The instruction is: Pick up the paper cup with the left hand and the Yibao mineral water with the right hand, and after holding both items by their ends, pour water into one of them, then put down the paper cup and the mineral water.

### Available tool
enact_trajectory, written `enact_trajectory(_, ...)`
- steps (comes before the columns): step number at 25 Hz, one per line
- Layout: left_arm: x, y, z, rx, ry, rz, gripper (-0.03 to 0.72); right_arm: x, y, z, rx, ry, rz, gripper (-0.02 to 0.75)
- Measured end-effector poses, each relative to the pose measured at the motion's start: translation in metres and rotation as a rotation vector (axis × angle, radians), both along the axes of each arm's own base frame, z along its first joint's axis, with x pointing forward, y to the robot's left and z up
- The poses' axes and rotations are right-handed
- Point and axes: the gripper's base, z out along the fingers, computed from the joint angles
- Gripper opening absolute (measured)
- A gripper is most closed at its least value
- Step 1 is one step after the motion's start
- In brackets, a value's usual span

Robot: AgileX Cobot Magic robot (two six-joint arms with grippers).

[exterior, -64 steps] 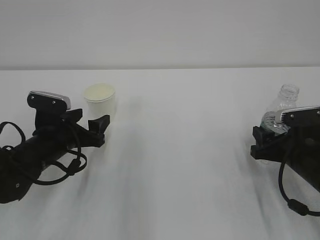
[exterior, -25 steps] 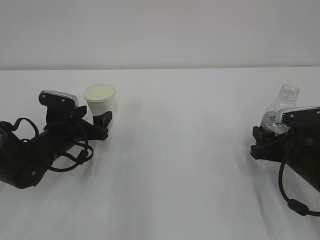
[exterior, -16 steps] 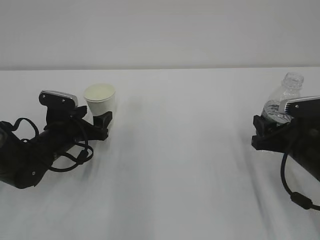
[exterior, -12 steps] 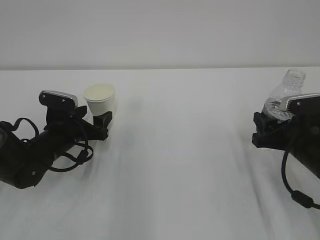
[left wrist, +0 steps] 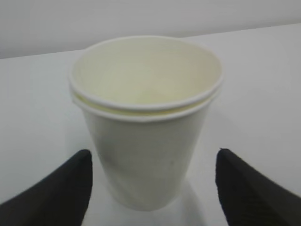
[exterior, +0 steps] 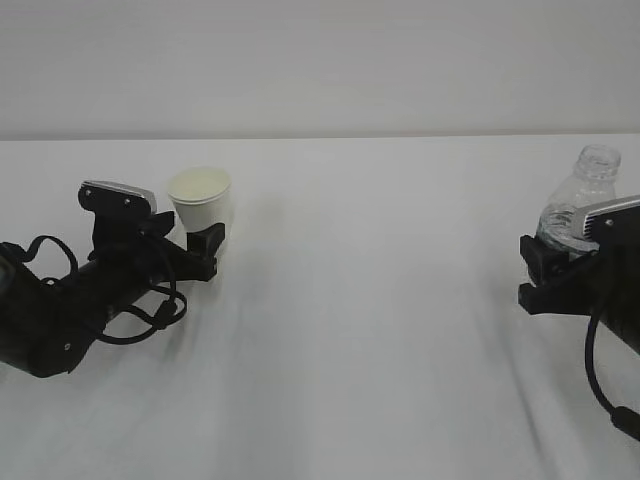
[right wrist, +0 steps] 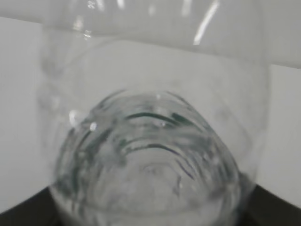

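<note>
Exterior view: Yibao mineral water (exterior: 580, 205) now raised off the desk (exterior: 380, 320) and carried rightward, pinched in right claw (exterior: 548, 262); lift begun, pour not yet. Paper cup (exterior: 200, 200) unmoved, standing.

Left wrist view: left claw (left wrist: 150, 181) spread around cup, apparently not touching.

Right wrist view: bottle filling frame, gripped low.

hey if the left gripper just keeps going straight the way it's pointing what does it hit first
The paper cup. It already stands between the open fingers of the left gripper, so going straight on would likely bring the palm against the cup's wall.
</note>
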Motion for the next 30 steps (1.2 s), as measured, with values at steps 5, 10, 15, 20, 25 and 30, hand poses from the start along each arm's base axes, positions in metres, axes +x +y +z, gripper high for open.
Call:
enact_trajectory(5,0.000,0.000,0.000,0.001,0.000,-0.004,0.589,-0.007,-0.001,0.009,0.001,-0.022,-0.001,0.452)
enact_trajectory(10,0.000,-0.001,0.000,0.002,-0.001,-0.008,0.585,-0.020,-0.004,0.018,0.003,-0.035,-0.008,0.452)
enact_trajectory(15,0.000,-0.001,0.000,0.002,-0.001,-0.010,0.583,-0.029,-0.009,0.027,0.017,-0.048,-0.057,0.452)
enact_trajectory(20,0.000,-0.001,0.000,0.003,-0.001,-0.013,0.583,-0.029,-0.009,0.026,0.015,-0.033,-0.057,0.452)
enact_trajectory(25,0.000,-0.001,0.000,0.003,-0.001,-0.013,0.578,-0.029,-0.009,0.027,0.015,-0.035,-0.057,0.452)
enact_trajectory(30,0.000,-0.001,0.000,0.003,-0.001,-0.013,0.536,-0.029,-0.009,0.027,0.015,-0.035,-0.057,0.452)
